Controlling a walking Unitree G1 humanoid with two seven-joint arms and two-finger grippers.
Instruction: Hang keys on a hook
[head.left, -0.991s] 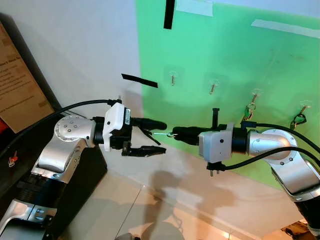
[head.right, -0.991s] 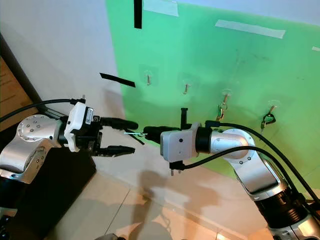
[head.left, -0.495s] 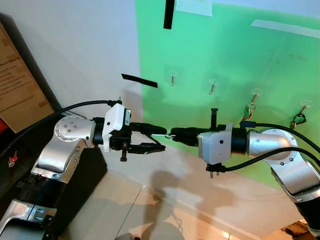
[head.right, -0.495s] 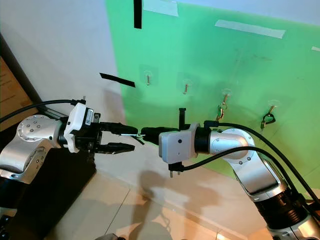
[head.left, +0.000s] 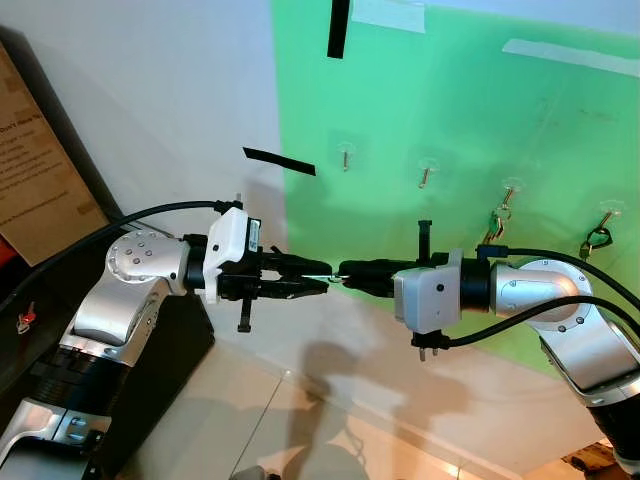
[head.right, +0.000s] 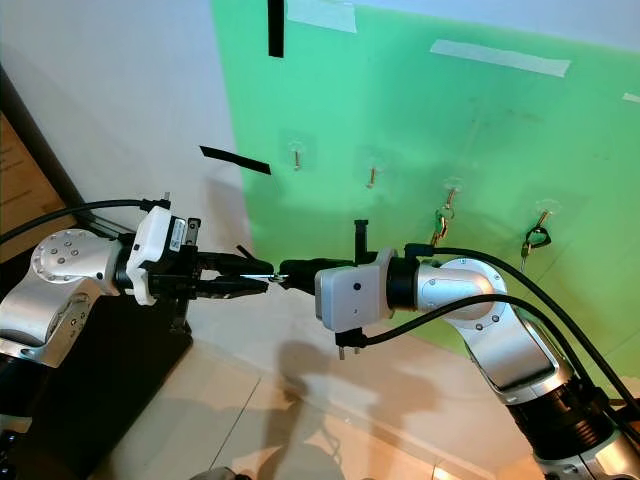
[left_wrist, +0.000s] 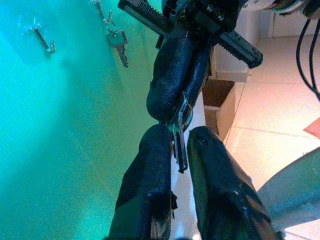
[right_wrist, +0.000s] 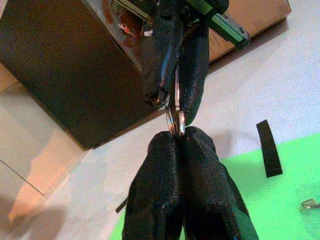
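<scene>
A silver key (left_wrist: 179, 141) on a small ring (right_wrist: 172, 121) hangs in mid-air between both grippers, in front of the wall. My right gripper (head.left: 346, 271) is shut on the ring end. My left gripper (head.left: 320, 282) faces it tip to tip, its fingers (left_wrist: 155, 150) closed on the key's blade. On the green wall panel (head.left: 450, 110) is a row of small hooks: two bare ones (head.left: 345, 156) (head.left: 425, 176), then one with keys (head.left: 497, 222) and one with a green-tagged key (head.left: 598, 238).
Black tape strips (head.left: 278, 161) (head.left: 338, 28) mark the wall. A dark cabinet (head.left: 160, 370) stands under my left arm, with a brown board (head.left: 30, 170) leaning behind it. The floor below is tiled (head.left: 300, 430). A cardboard box (left_wrist: 220, 100) sits by the wall.
My left gripper's fingers, wide apart a second ago, have closed together onto the key. The right gripper has edged slightly left, still gripping the ring.
</scene>
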